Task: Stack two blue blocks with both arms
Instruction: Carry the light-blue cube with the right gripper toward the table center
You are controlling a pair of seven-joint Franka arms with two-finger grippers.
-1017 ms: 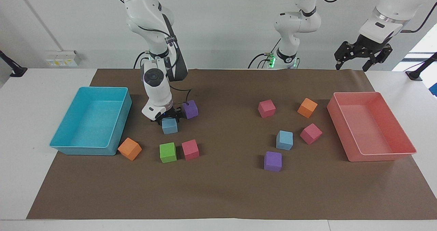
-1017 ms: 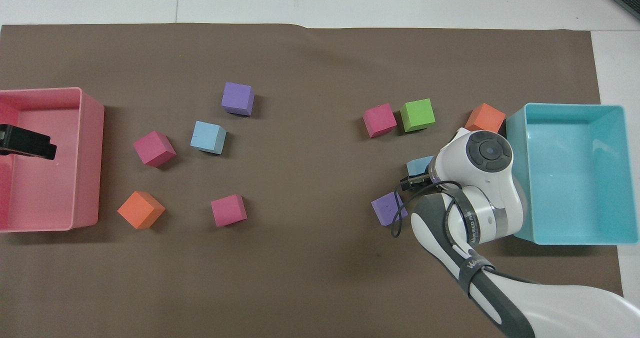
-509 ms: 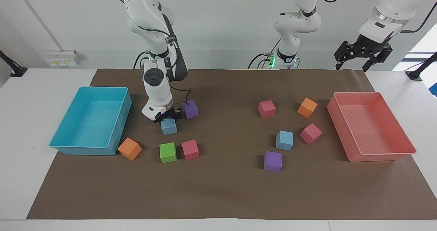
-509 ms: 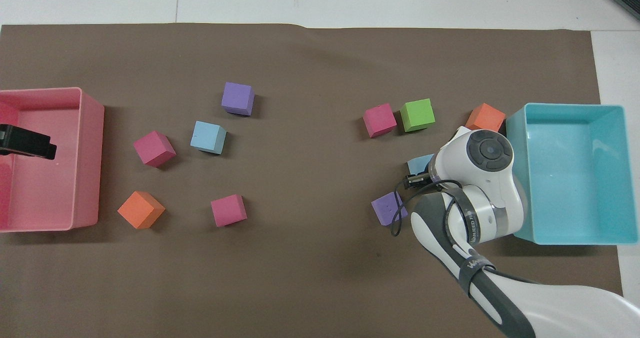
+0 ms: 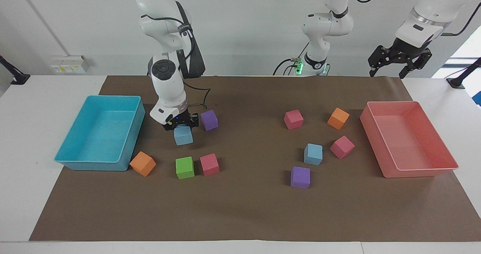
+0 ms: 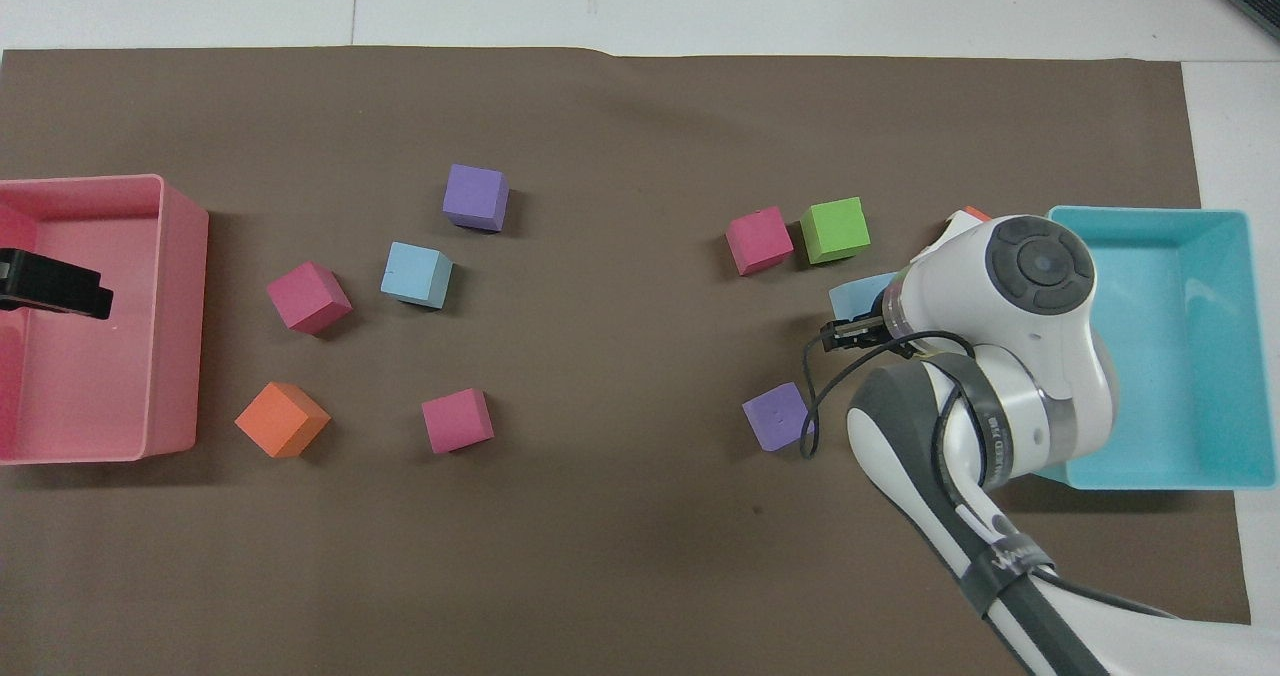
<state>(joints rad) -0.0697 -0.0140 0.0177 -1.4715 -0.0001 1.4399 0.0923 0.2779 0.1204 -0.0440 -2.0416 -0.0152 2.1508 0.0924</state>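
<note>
The right gripper (image 5: 182, 125), left of centre in the facing view, sits directly on top of one blue block (image 5: 183, 135), its fingers closed against the cube's sides. The block appears to hang well clear of the brown mat (image 5: 244, 212), though the gap under it is hard to make out from this angle. In the overhead view the wrist hides most of this cube, and only its corner shows at right of centre. The second blue block (image 5: 313, 154) rests on the mat right of centre in the facing view, between a pink cube (image 5: 342, 147) and a purple cube (image 5: 300, 177), well apart from the held one. So the carry runs sideways across the frame, toward the left arm's end of the table. The left gripper (image 5: 399, 60) waits, fingers spread and empty, at the upper right above the pink tray (image 5: 409, 173), and it is the nearer one to the resting block.
</note>
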